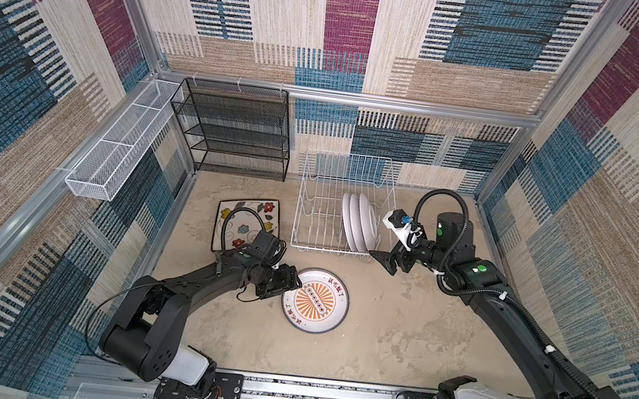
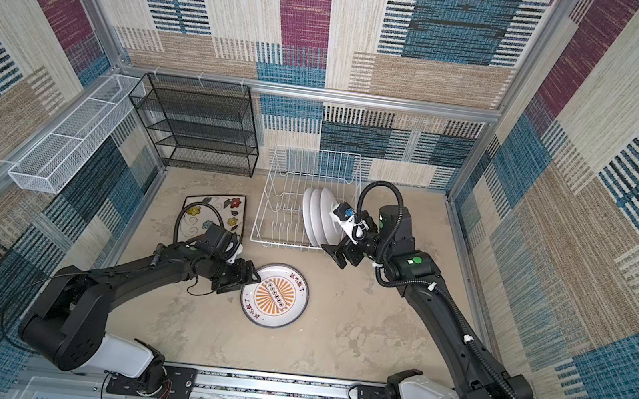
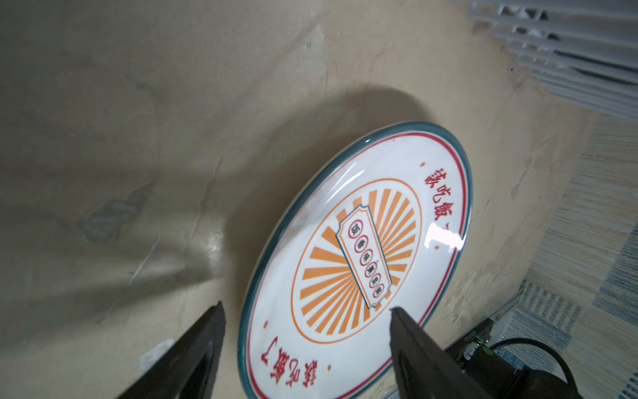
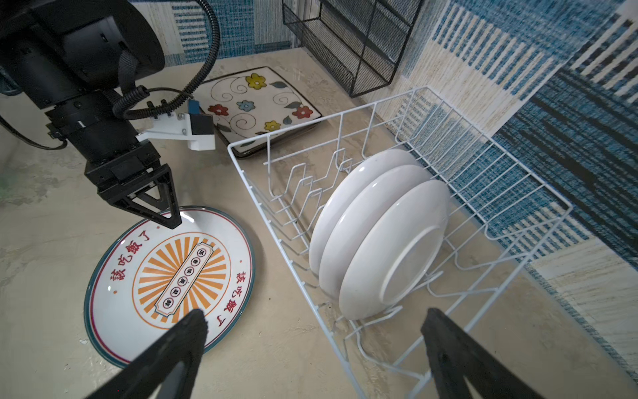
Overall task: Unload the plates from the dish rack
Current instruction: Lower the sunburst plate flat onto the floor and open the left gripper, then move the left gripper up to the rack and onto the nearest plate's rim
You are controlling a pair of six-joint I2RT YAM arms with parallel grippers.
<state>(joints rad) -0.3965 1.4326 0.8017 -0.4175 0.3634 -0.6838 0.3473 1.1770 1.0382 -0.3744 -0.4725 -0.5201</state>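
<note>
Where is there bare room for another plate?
Free: the wide patch right of the round plate, in front of the rack; also the strip between that plate and the arms' rail. Crowded: the left, around the square plates and left claw.

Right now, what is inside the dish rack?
Three round white plates stand on edge at one end of the dish rack; the other slots look bare. Their front faces are turned away, unseen.
</note>
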